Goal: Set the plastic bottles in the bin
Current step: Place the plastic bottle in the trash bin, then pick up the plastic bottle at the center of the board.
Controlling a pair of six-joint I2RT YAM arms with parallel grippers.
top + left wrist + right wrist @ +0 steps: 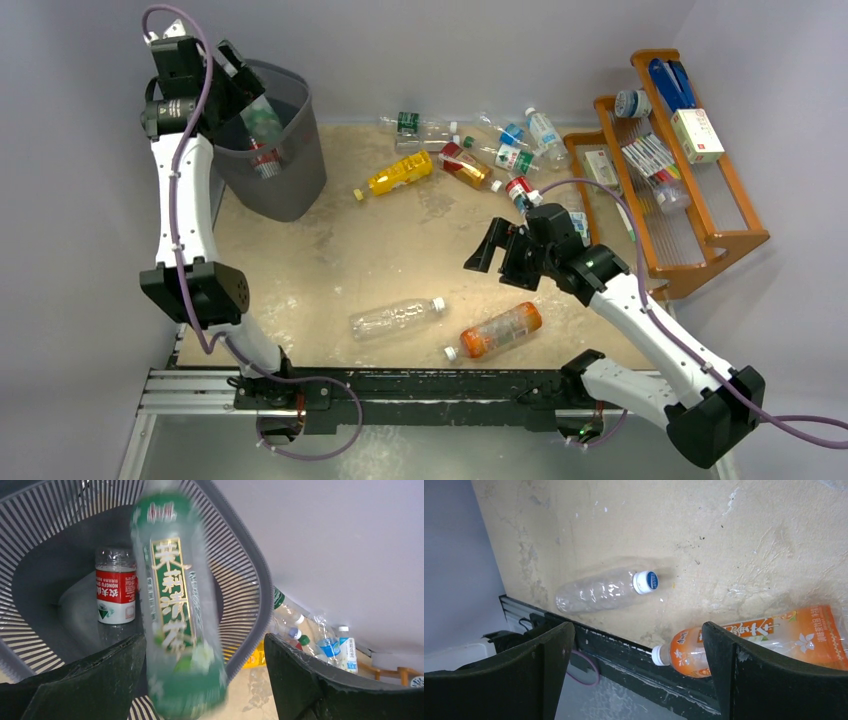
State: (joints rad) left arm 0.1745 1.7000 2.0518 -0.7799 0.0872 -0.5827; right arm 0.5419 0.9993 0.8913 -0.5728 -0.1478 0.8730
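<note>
The left hand hangs over the bin, its 2 fingers spread wide. A green-labelled bottle shows blurred between them, clear of the right finger, its far end over the bin's mouth. 1 red-labelled bottle sits inside the bin. The right hand hovers above the surface, spread and holding nothing, over a clear bottle and an orange bottle. More bottles lie at the far edge beside the wooden rack.
</note>
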